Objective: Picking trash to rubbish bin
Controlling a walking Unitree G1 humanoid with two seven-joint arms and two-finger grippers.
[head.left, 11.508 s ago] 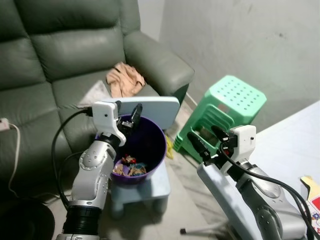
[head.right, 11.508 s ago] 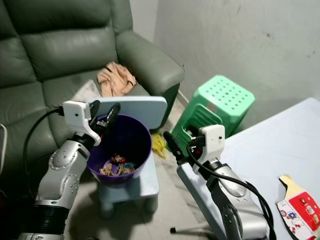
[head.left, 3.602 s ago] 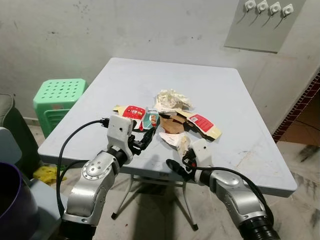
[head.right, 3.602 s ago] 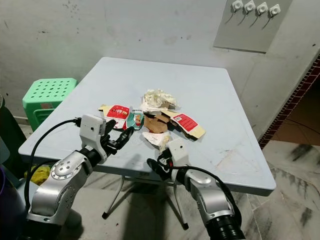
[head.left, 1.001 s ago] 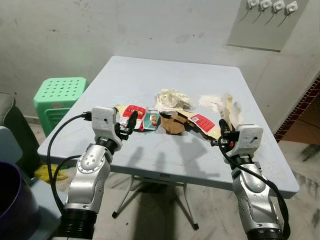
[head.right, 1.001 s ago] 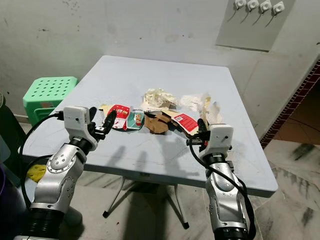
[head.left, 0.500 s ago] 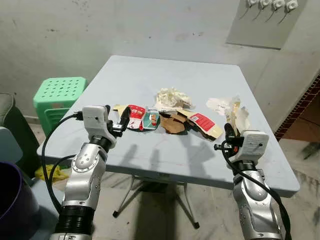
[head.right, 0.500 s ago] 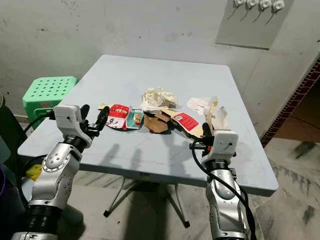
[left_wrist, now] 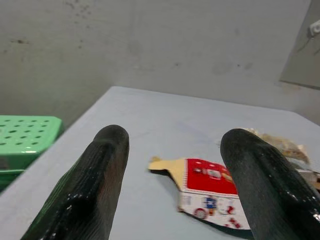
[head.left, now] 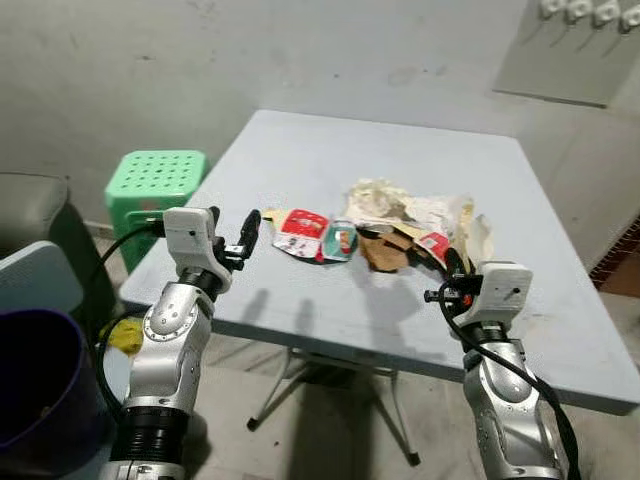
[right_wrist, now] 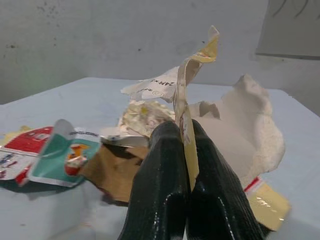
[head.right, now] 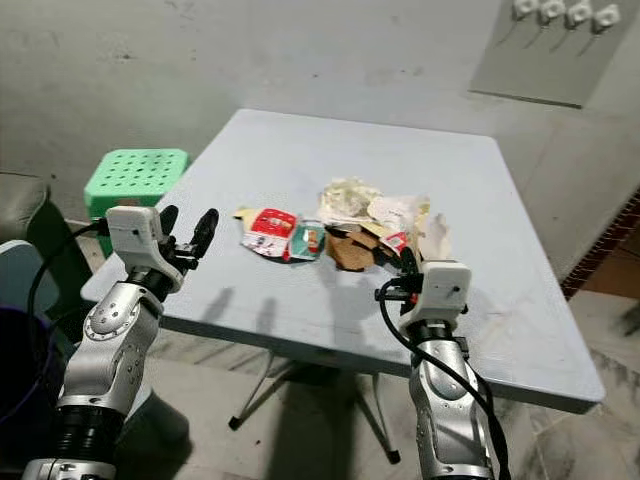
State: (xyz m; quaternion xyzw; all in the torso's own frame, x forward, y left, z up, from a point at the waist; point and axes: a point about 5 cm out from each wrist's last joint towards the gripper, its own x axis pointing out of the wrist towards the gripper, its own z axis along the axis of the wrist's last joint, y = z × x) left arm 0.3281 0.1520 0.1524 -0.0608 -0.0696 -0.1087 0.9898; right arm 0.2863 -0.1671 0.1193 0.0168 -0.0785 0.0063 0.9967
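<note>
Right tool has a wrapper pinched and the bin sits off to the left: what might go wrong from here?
1. The right tool grips the crumpled wrapper only by a thin edge, so it may slip or tear on the way.
2. The purple bin stands low beside the table, past the left arm; reaching it means turning, and the wrapper could drop.
3. The open left tool hovers near the red packet and may nudge it.

Silver jointed arms, ribbed black collars apparently at their bases; white wrist camera blocks; looping black cables; glossy black fingers (left_wrist: 95,195).
</note>
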